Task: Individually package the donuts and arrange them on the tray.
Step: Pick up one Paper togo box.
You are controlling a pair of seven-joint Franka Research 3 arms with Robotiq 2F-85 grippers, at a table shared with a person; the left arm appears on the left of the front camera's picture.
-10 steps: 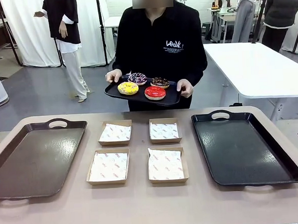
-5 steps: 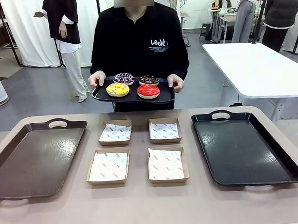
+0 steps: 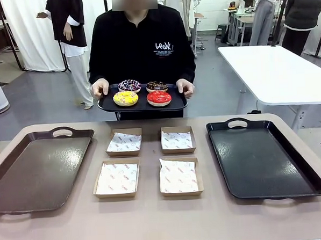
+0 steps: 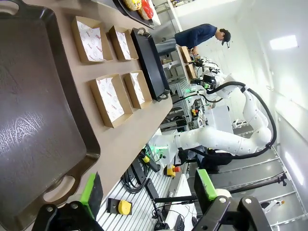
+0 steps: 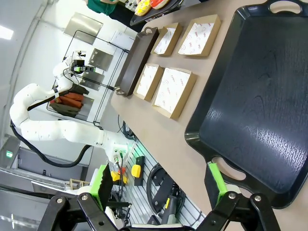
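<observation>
Across the table a person holds a small black serving tray (image 3: 177, 104) in both hands. Four donuts lie on it: yellow-glazed (image 3: 125, 98), red-glazed (image 3: 159, 98), purple-white sprinkled (image 3: 129, 85) and dark chocolate (image 3: 157, 86). The yellow donut (image 4: 134, 4) also peeks in at the top of the left wrist view, and again as the yellow donut (image 5: 143, 8) in the right wrist view. My left gripper (image 4: 148, 190) hangs open off the near end of the brown tray (image 4: 29, 120). My right gripper (image 5: 160, 185) is open by the near end of the black tray (image 5: 260, 110). Neither holds anything.
On the table, a brown tray (image 3: 39, 169) lies at the left and a black tray (image 3: 265, 157) at the right. Between them sit several shallow paper-lined cardboard boxes (image 3: 116, 179) in two rows. A white table (image 3: 276, 71) stands behind at the right.
The person has shifted to the left with the serving tray of donuts, and the tray now sits a little higher in the picture. Nothing on the table has moved.
</observation>
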